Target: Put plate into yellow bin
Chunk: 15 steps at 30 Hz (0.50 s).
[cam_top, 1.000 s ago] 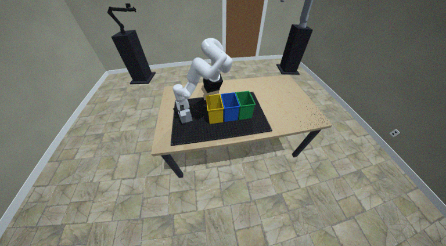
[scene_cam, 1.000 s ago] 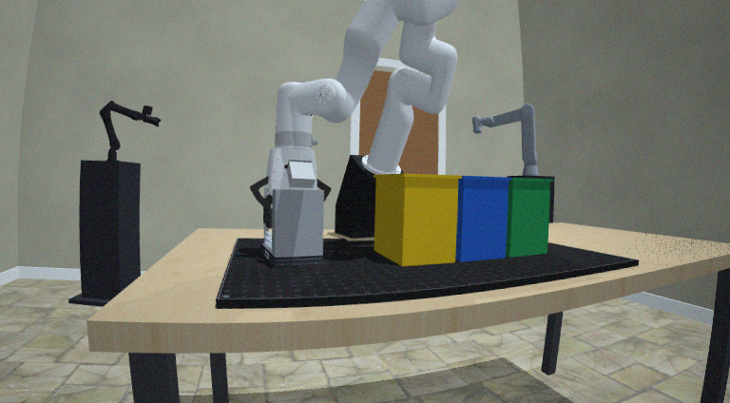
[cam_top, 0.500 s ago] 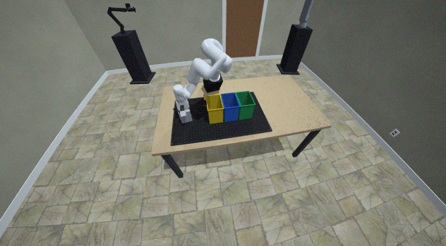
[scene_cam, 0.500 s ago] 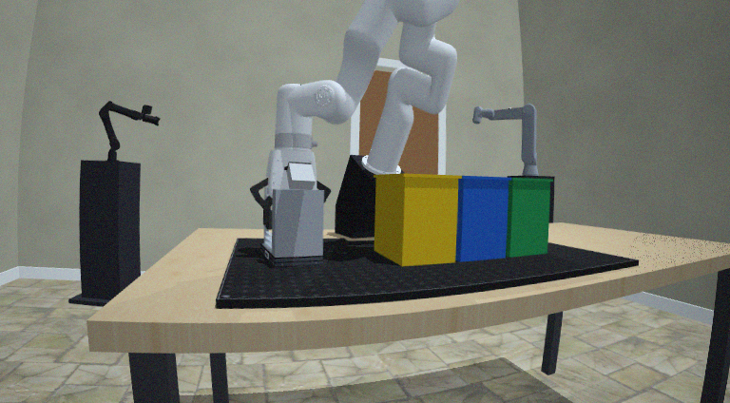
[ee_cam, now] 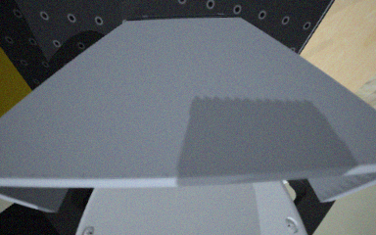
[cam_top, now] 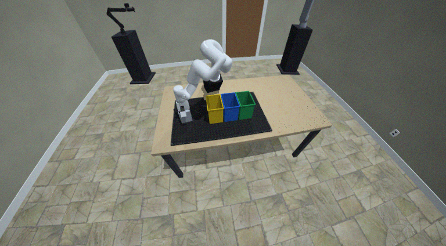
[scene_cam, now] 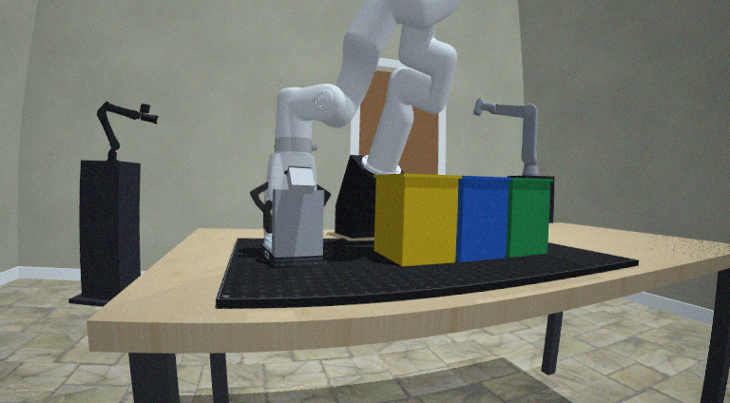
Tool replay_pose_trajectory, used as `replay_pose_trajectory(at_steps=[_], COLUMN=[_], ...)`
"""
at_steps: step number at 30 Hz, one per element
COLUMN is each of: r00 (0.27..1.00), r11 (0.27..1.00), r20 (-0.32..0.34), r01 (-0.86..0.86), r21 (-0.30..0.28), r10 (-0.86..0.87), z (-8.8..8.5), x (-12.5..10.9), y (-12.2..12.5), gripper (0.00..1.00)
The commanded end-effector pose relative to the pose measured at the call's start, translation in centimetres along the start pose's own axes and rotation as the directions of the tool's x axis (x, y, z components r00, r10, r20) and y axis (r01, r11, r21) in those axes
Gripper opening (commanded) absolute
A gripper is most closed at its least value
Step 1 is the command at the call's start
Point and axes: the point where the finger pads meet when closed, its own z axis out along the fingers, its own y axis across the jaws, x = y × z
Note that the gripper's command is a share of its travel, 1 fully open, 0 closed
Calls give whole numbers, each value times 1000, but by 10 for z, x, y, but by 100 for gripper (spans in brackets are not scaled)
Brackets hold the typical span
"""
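Note:
The grey stack rack K1 [scene_cam: 296, 223] stands on the black mat at its left end and also shows in the top view [cam_top: 184, 115]. My gripper [scene_cam: 293, 195] is open, with one dark finger on each side of the rack's top. It holds nothing. In the wrist view the rack's flat grey front wall fills most of the picture and hides both plates. The yellow bin [scene_cam: 415, 218] stands upright to the right of the rack, apart from it, and also shows in the top view [cam_top: 214, 108].
A blue bin [scene_cam: 483, 217] and a green bin [scene_cam: 528, 216] stand in a row touching the yellow one. The arm's black base [scene_cam: 355, 204] stands behind the yellow bin. Two dark pedestals with small arms stand on the floor behind the table.

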Motion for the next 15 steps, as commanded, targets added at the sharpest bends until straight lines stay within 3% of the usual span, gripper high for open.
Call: replay_pose_trajectory(at_steps=[1, 15], r00=[1000, 1000], r11=[1000, 1000], r20=[-1, -1], r01=[0, 0], r21=[-3, -2], r10=[0, 0], z=[2, 10], x=[1, 1], y=[1, 1], gripper=[100, 100])
